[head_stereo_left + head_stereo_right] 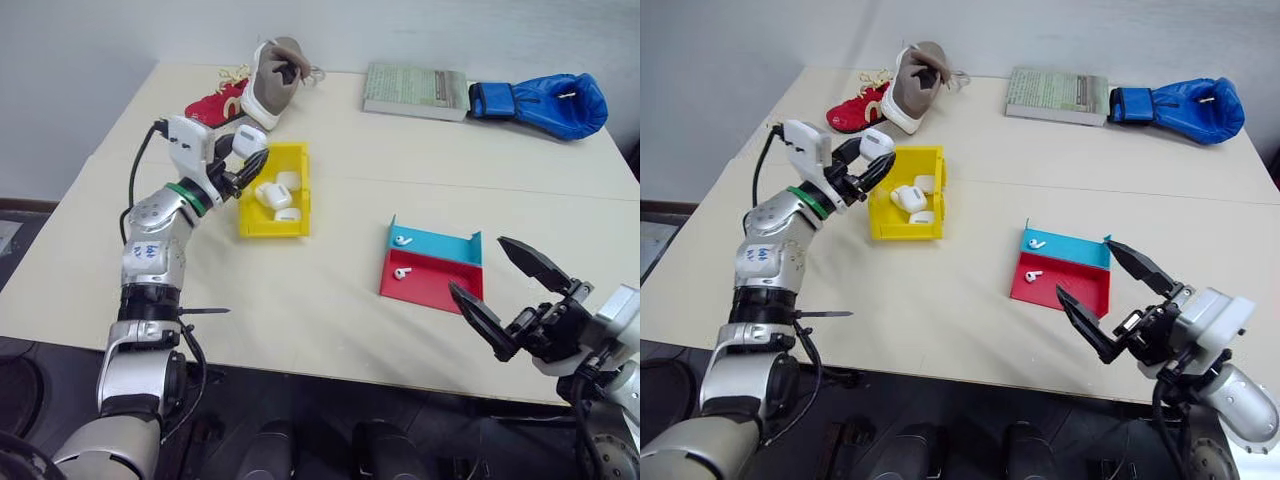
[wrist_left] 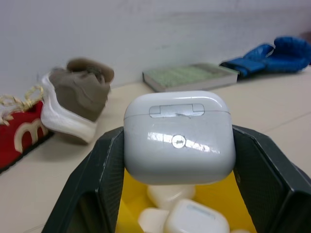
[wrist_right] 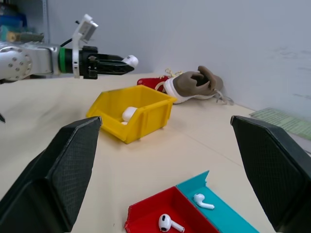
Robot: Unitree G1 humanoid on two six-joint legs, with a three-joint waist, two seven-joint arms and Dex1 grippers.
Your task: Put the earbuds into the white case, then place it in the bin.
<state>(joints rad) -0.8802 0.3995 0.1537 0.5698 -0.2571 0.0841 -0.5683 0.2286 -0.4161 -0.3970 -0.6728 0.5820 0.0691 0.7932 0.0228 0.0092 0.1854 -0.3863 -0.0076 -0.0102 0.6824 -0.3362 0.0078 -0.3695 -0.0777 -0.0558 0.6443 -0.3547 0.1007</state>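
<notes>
Left pincer [image 1: 250,152] pinches the white case [image 1: 248,141] above the bin's [image 1: 250,221] near-left corner. Right pincer [image 1: 500,290], spread wide, hangs over the table beside two earbuds [image 1: 402,272] in the tray [image 1: 440,285].

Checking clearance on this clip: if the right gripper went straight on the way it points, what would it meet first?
Probably the left gripper with the white case, above the bin; the red and blue tray with its earbuds lies too low. Depth is unclear.
</notes>
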